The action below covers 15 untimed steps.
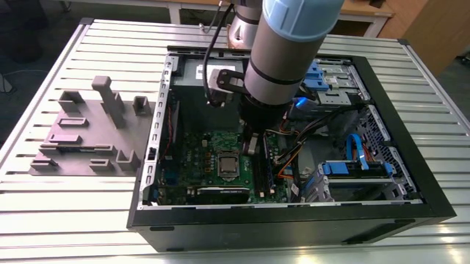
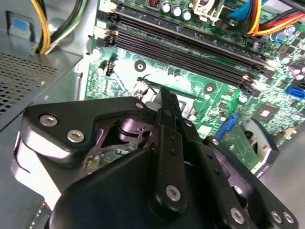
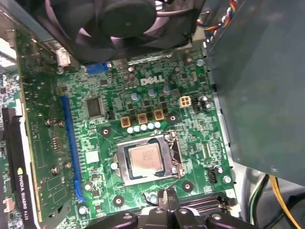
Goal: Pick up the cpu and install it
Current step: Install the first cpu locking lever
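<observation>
- Exterior view: the arm (image 1: 290, 49) comes down steeply into the open case (image 1: 382, 209), which lies on its side on a slatted table (image 1: 74, 209).
- The gripper (image 1: 252, 146) is at the arm's low end and points down at the motherboard (image 1: 198, 154).
- In both wrist views its two thin fingers (image 2: 167, 102) are pressed together, with no gap and nothing between them.
- The tips hover close over the board, between the socket frame (image 3: 123, 164) on one side and a bank of long black memory slots (image 2: 190, 47) on the other.
- The cpu (image 3: 145, 160) lies flat in the socket, ringed by the metal frame. It is just ahead of the fingertips in the first wrist view and apart from them.
- In the case, past the cpu from the gripper, a round black fan (image 3: 124, 19) sits at the board's far edge.
- A graphics card (image 3: 43, 143) stands off to the side of the cpu, beside a blue slot (image 3: 70, 148).
- A grey box (image 3: 257, 86) walls the opposite side.
- Counts: one cpu, one fan, one card, one blue slot, and three small brown squares (image 3: 142, 118) in a row between fan and socket.
- Outside the case, well away from the gripper on the exterior view's left, one grey fixture (image 1: 88, 137) sits on the table.
</observation>
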Each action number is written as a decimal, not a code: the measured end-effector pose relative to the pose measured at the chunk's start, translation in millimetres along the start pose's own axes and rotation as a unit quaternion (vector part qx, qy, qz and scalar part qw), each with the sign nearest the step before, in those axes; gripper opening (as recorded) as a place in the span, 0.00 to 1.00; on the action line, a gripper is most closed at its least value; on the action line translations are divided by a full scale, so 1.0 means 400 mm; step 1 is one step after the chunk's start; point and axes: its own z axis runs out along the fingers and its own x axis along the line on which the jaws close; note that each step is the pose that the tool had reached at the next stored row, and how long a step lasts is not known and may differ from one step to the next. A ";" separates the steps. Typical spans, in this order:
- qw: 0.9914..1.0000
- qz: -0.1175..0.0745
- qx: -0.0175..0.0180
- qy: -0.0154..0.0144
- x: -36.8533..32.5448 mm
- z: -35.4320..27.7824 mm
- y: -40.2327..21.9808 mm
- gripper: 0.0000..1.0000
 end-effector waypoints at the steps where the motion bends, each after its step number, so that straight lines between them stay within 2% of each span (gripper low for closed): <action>1: 1.000 -0.002 0.000 0.001 0.001 0.000 0.001 0.10; 10: 1.000 -0.012 0.000 0.004 0.016 0.005 0.002 0.10; 15: 1.000 -0.019 0.000 0.005 0.025 0.012 0.000 0.10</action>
